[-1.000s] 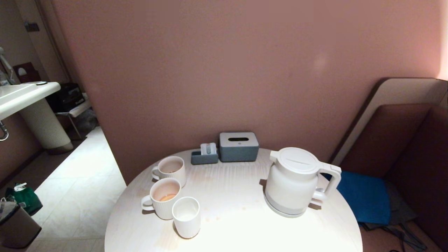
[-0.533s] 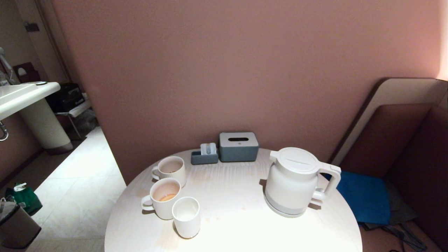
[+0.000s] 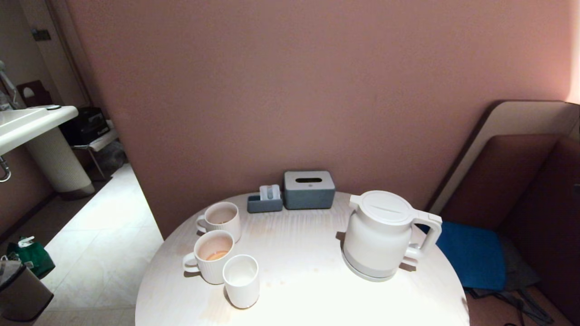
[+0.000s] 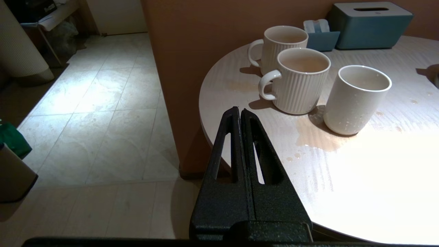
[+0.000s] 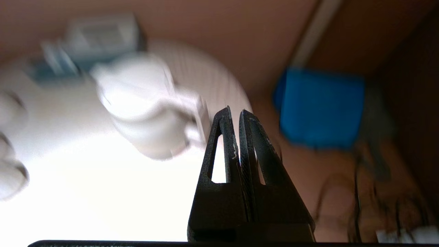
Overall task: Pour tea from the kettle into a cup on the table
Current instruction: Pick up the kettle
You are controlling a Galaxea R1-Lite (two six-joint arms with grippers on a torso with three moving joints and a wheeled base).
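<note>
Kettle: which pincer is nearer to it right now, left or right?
Right. The right pincer, shut, is off the table's edge on the kettle's handle side. The left pincer, shut, sits off the opposite edge, near the cup.

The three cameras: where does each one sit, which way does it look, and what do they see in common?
Head view: high, looking down on the table; no arm shows.
Left wrist view: behind the shut left gripper, facing the cup beside the table's edge.
Right wrist view: behind the shut right gripper, facing the kettle.
Shared: head and right wrist views show the kettle; head and left wrist, the cup.
</note>
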